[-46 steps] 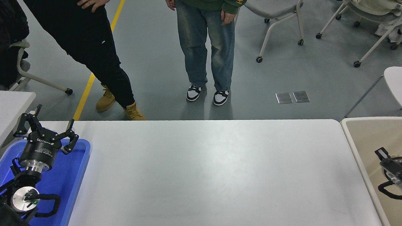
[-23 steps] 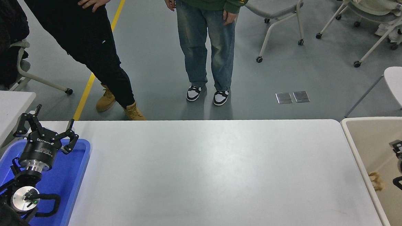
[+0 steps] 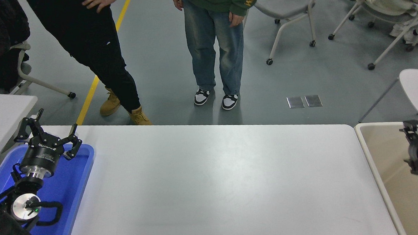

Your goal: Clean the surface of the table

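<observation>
The counter (image 3: pixel 212 181), the white surface to be cleaned, fills the middle and bottom of the frame; a beige bin (image 3: pixel 384 180) sits at its right edge, a blue tray (image 3: pixel 80 181) at lower left; the right gripper (image 3: pixel 415 135) hangs over the bin, its fingers too cut off to judge; the left gripper (image 3: pixel 47 138) rests over the tray, fingers spread; swinging back, the right arm could clip the bin's rim.
</observation>
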### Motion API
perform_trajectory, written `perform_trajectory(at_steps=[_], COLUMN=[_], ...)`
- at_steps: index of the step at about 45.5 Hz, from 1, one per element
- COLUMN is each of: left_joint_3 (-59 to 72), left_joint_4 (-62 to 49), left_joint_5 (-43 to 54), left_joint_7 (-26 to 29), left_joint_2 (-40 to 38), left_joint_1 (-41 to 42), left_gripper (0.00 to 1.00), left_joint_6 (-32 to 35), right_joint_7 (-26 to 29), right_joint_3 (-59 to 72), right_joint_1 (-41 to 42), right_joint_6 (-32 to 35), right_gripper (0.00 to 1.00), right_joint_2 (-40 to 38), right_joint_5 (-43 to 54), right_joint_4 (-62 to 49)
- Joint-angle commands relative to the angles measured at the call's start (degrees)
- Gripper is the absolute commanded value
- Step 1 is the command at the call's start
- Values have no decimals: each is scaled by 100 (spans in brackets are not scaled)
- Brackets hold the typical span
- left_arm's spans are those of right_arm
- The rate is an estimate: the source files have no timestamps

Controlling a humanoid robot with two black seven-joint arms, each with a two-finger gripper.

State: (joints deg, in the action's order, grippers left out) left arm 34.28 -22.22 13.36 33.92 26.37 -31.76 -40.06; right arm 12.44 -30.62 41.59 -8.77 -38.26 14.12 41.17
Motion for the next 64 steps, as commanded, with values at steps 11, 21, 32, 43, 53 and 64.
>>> perform_trajectory(at_steps=[11, 21, 32, 43, 53, 64], left_joint_3=[0, 0, 0, 0, 0, 0], left_joint_4=[7, -2, -2, -2, -2, -2], left_joint_5=[0, 0, 0, 0, 0, 0], left_joint_7=[0, 0, 0, 0, 0, 0], left_joint_2=[0, 0, 0, 0, 0, 0], left_joint_1=[3, 3, -5, 3, 3, 3], left_gripper=[100, 100, 100, 100, 100, 100], left_joint_6=[-1, -1, -1, -1, 7, 7], right_joint_7=[-716, -1331, -2226, -2808, -2869, -3256], right_joint_3=[-2132, -2668, -2774, -2651, -2546, -2133], right_joint_1=[-213, -450, -792, -890, -916, -995], right_joint_6=[-186, -116, 209, 332, 482, 482], right_gripper=[100, 100, 100, 100, 100, 100], right_joint_2=[1962, 2797, 3552, 3642, 3650, 3650], right_joint_5=[-6, -6, 3, 38, 117, 117], right_joint_4=[427, 356, 356, 269, -30, -57])
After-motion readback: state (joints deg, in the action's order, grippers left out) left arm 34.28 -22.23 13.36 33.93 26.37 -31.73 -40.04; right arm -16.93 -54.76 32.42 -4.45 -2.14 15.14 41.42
